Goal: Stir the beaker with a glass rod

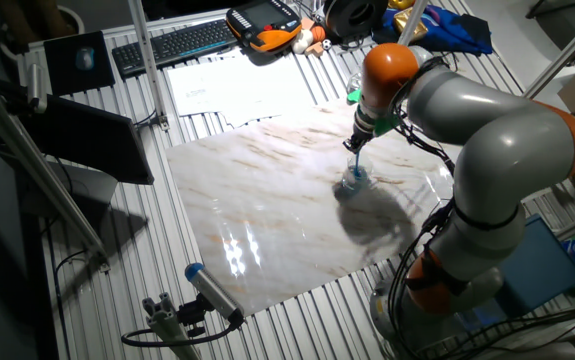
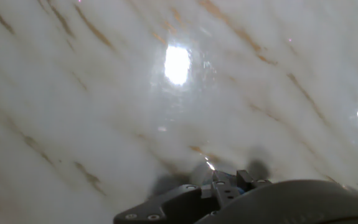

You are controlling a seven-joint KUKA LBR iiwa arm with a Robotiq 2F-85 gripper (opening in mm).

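In the fixed view the beaker (image 1: 353,183), a small clear cup with a bluish base, stands on the marble slab (image 1: 267,210) right of its centre. The thin blue glass rod (image 1: 356,160) runs down steeply from my gripper (image 1: 358,142) into the beaker. My gripper hangs directly above the beaker and looks shut on the rod's top end. The hand view is blurred: it shows veined marble, with dark parts of the gripper (image 2: 227,184) at the bottom edge. Neither beaker nor rod can be made out there.
A grey-white tube with a blue cap (image 1: 213,291) lies at the slab's front-left corner beside a small fixture (image 1: 164,315). Papers (image 1: 229,84), a keyboard (image 1: 175,42) and an orange pendant (image 1: 264,26) lie behind the slab. Metal poles stand at the left.
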